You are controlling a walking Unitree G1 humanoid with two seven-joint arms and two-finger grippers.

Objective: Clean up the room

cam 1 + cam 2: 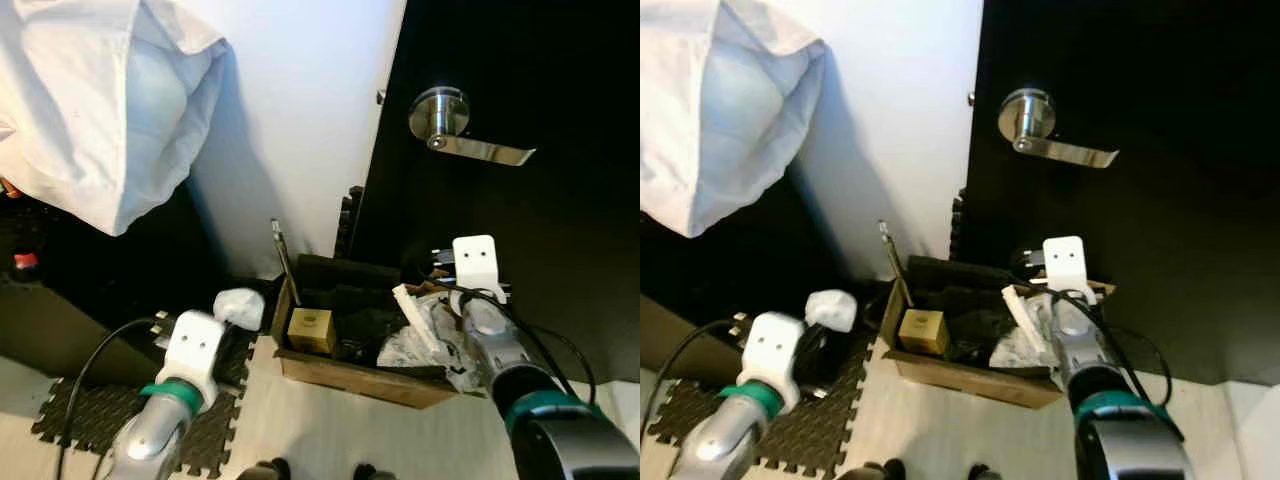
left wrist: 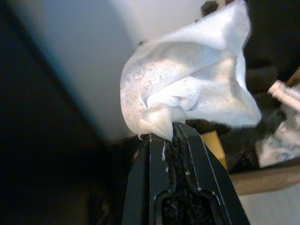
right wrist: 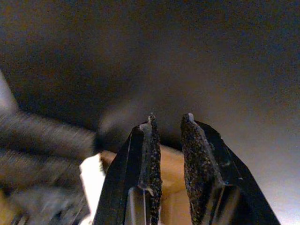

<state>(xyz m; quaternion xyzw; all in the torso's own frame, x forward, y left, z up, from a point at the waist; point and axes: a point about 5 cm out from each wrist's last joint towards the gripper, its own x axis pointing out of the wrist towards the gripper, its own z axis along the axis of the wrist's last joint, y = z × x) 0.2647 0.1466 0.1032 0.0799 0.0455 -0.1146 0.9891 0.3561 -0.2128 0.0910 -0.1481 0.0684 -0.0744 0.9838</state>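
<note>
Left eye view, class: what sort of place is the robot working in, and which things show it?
Probably a room corner in a home: a black door with a lever handle, a white wall, and a cardboard box of rubbish on the floor.

Left arm [image 1: 150, 435]: silver tube, teal band at the wrist, white block [image 1: 195, 345] with two small dark dots; black cable [image 1: 85, 375] looping alongside.
Right arm [image 1: 500, 350]: silver tube, teal band, white block [image 1: 476, 260] with two dots, black cables.
Left end effector [image 2: 171, 140], right end effector [image 3: 166, 129]: each has two long black fingers with gritty inner pads.
</note>
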